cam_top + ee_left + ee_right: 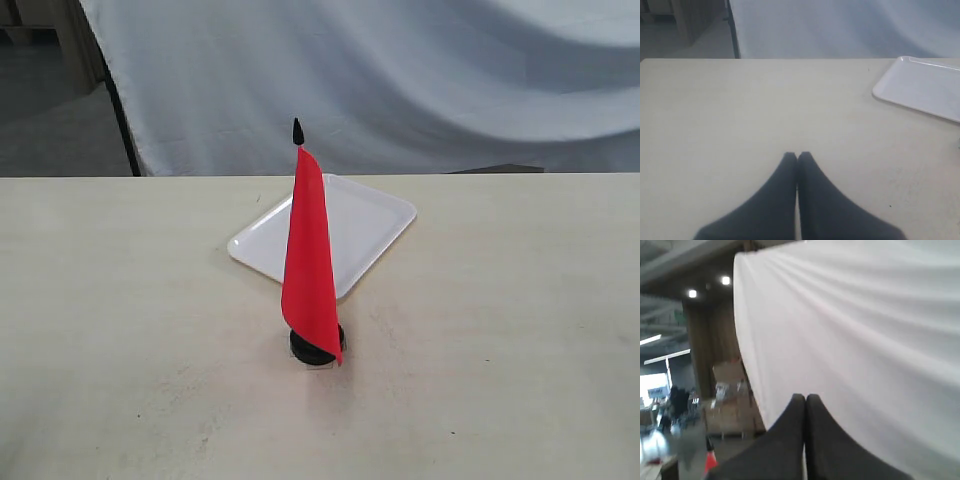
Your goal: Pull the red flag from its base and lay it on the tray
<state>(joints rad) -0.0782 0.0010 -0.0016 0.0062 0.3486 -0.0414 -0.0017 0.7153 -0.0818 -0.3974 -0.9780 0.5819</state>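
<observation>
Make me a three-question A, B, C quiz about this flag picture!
1. In the exterior view, where is the tray? A. beyond the red flag. B. nearer than it. C. on top of it.
2. What colour is the base? A. white. B. black. C. red.
3. What is the red flag doing? A. lying on the tray. B. standing upright in the base. C. hanging from a gripper.
Answers: 1 A, it lies behind the flag. 2 B, a black disc shows under the cloth. 3 B, its black tip points up.
</observation>
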